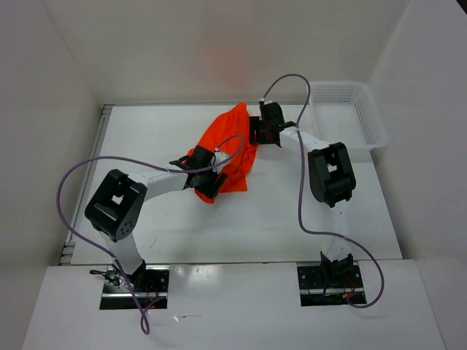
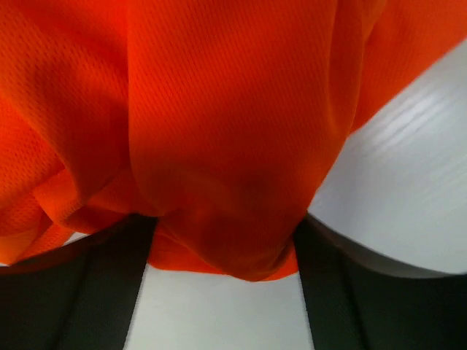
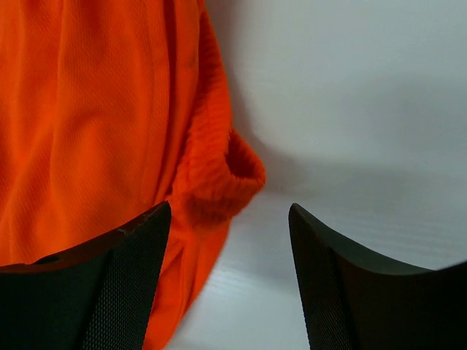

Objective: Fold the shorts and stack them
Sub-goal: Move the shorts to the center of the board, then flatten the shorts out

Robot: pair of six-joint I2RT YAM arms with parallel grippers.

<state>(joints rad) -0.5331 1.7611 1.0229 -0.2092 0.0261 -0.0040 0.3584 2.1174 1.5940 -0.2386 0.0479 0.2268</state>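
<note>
We see the left arm (image 1: 157,180) and right arm (image 1: 295,140) as white links with bulky black joint housings, each trailing a purple-grey cable (image 1: 62,197), and the left hand (image 2: 225,222) and right hand (image 3: 228,211) are black with finely textured fingers (image 3: 124,292).

shorts (image 1: 232,142) on table (image 1: 146,146), basket (image 1: 343,109) far right

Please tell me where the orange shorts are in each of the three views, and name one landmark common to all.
Top external: the shorts lie crumpled at the far middle of the table.
Left wrist: they fill the upper picture and hang lowest at the centre.
Right wrist: they take the left half, with a ribbed edge near the centre.
Shared landmark: the white table.
</note>
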